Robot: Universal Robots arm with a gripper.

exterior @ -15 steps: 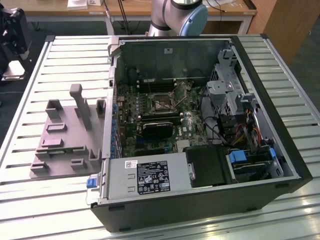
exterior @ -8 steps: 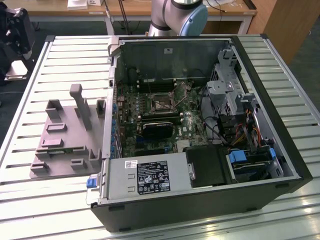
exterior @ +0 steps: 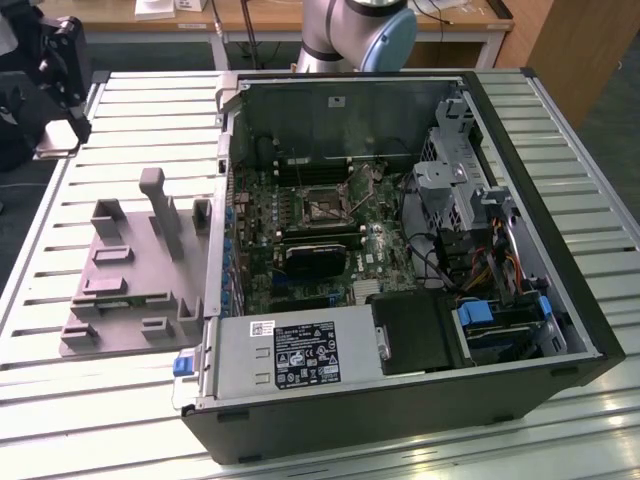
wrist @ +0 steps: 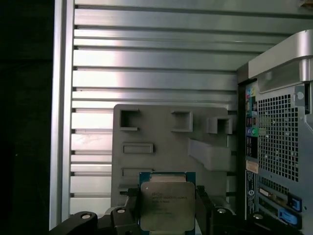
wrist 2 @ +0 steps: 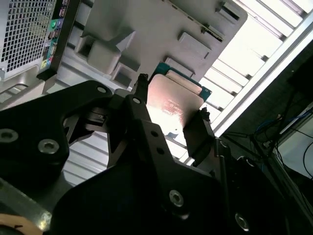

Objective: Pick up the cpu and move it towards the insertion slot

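Pinching the cpu by two opposite edges between the gripper fingers, seemingly lifted off the grey fixture tray beyond the fingertips. Hold level, squeeze evenly. Mind the computer case wall beside the fingers. Insertion slot: past that wall, well apart, open above.

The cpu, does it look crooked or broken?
Nothing stands out. In the first wrist view the cpu sits squarely between the fingers of the end effector, and its metal top shows no cracks or dents.
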